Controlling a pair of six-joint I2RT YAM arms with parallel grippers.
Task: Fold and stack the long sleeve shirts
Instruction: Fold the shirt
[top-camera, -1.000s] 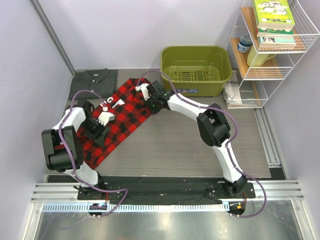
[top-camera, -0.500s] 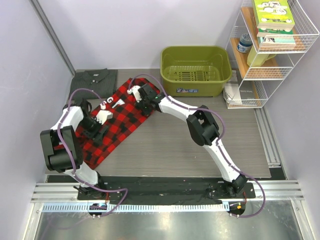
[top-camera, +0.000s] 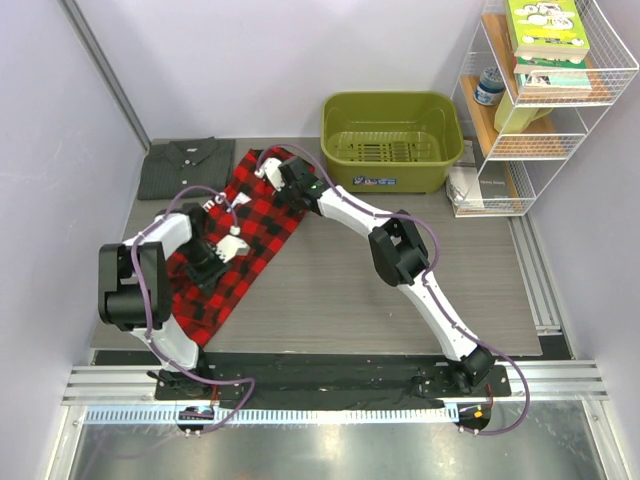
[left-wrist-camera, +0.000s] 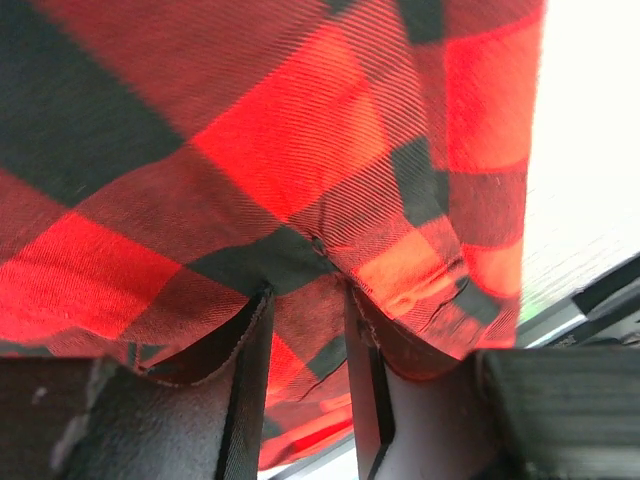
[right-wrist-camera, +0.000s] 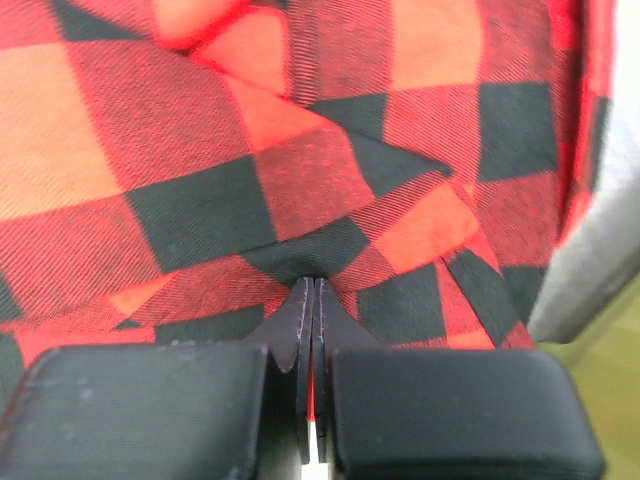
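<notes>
Left pincer (top-camera: 226, 246) is low over the near-left part of the grey wood-grain tabletop (top-camera: 350, 290), on top of the red-and-black buffalo plaid flannel shirt (top-camera: 268, 232). In the left wrist view the left pincer (left-wrist-camera: 305, 300) has its two dark fingers (left-wrist-camera: 248, 370) set close, with a gap still between them, so it is closing over the plaid cloth but not yet pinching the shirt.

The plaid shirt lies as a long diagonal strip on the left half of the tabletop, near end toward the left arm base, far end toward the back. It looks partly folded lengthwise; the layers cannot be counted.

Right arm reaches across to the strip's far end. Right pincer (top-camera: 268, 172) sits on that far edge. In the right wrist view the right pincer (right-wrist-camera: 310, 292) is pressed together, a thin sliver of red cloth showing through the seam.

Dark charcoal grey collared shirt (top-camera: 185, 168) lies folded flat in the far-left corner, just beside the plaid's far end. Whether they touch cannot be told.

Olive-green plastic basin (top-camera: 390, 112) stands at the back centre, white wire rack (top-camera: 600, 60) to its right.
</notes>
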